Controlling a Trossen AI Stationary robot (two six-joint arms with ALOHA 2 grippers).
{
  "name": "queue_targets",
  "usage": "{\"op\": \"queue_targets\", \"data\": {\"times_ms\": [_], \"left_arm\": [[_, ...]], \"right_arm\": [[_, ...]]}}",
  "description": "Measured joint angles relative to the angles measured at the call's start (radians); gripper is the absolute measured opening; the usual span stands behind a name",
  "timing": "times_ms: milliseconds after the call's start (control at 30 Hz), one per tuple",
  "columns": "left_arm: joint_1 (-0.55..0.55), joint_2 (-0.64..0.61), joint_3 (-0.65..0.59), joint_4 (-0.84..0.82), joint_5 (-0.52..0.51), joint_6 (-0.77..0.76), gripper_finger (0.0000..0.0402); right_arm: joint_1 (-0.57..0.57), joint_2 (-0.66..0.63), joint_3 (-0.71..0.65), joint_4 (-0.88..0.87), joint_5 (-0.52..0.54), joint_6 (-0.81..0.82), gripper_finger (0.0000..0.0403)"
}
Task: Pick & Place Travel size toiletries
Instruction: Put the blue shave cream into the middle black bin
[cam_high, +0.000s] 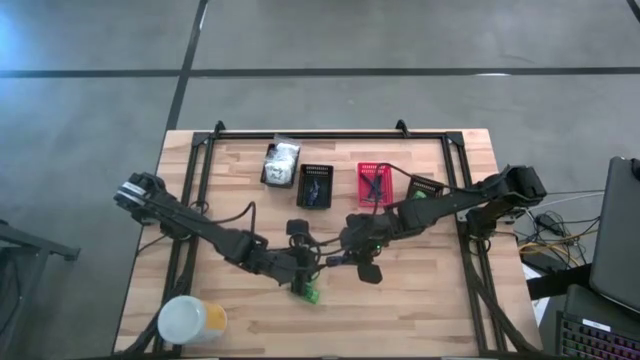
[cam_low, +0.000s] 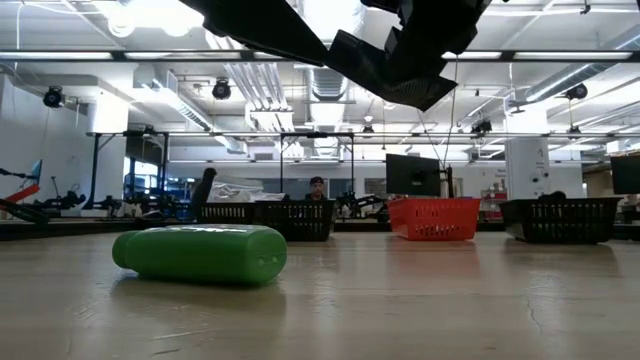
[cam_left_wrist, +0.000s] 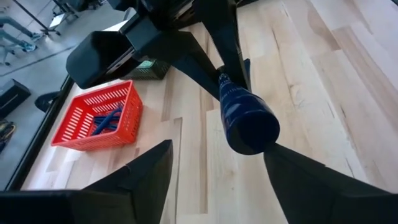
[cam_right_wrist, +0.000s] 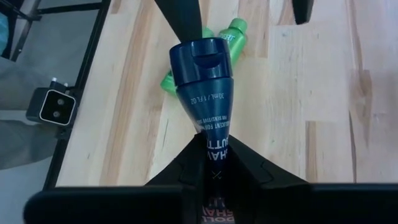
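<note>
At the middle of the desk (cam_high: 420, 300), both arms meet, with four small baskets in a row behind them

Right end effector (cam_right_wrist: 214, 163): clenched on the flat crimped end of a dark blue tube (cam_right_wrist: 204, 74), whose round cap points away from the wrist; in the left wrist view the same tube (cam_left_wrist: 244, 118) hangs in the air between the left arm's two fingers

Left end effector (cam_left_wrist: 217, 167): released, its fingers spread wide to either side of the tube's cap and apart from it; in the high view it sits near the front-middle of the desk (cam_high: 303, 262)

Green packs (cam_right_wrist: 214, 45): two small green bottles lying on their sides on the bare wood, close together, just beyond the tube's cap; in the low view one green bottle (cam_low: 200, 254) rests flat in the foreground under the arms

Red basket (cam_left_wrist: 98, 116): on the desk toward the back, holding thin dark blue items (cam_left_wrist: 107, 122)

Black baskets: one (cam_high: 315, 186) left of the red one with a dark item inside, one (cam_high: 280, 166) further left holding white crinkly packets, one (cam_high: 422, 188) on the right with something green in it

White-and-yellow tub (cam_high: 190, 321): at the front left corner, well apart from the arms
</note>
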Motion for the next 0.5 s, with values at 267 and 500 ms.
{"op": "queue_targets", "data": {"times_ms": [267, 500], "left_arm": [[0.019, 0.003, 0.000, 0.020, 0.090, -0.013, 0.0259], [0.021, 0.005, 0.000, 0.034, 0.094, -0.013, 0.0259]], "right_arm": [[-0.001, 0.000, -0.002, 0.000, -0.003, -0.019, 0.0051], [-0.001, 0.000, -0.011, 0.008, 0.002, -0.026, 0.0038]]}}
